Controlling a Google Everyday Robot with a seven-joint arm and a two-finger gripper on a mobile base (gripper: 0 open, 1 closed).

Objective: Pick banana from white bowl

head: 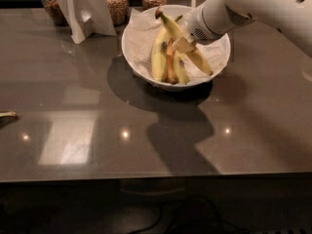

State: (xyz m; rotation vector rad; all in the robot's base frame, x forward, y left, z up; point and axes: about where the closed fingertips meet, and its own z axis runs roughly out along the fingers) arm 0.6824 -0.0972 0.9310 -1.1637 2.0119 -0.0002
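On the far left of the dark table (73,96) a small yellowish thing (6,115) pokes in at the edge, too cut off to name, and poses no risk; behind it, the glass jars (116,3) and a white card stand (83,11) stand near the white bowl (130,50), so a wide leftward swing with the load could knock them over; the bowl sits loose on a glossy top and would likely slide or tip if the fruit dragged on its rim. Inside, on a paper liner (141,28), a paler banana (158,57) and a short orange-tinted one (170,69) lie just beside the target and might be hooked and flipped out. The banana (169,26) slants across the bowl, dark stem high at the back, lower tip toward the right wall; the gripper (184,44) appears clamped on it near mid-length; held this way, it could pivot or slip free under a quick lift. The white arm (253,9) reaches in from the right.
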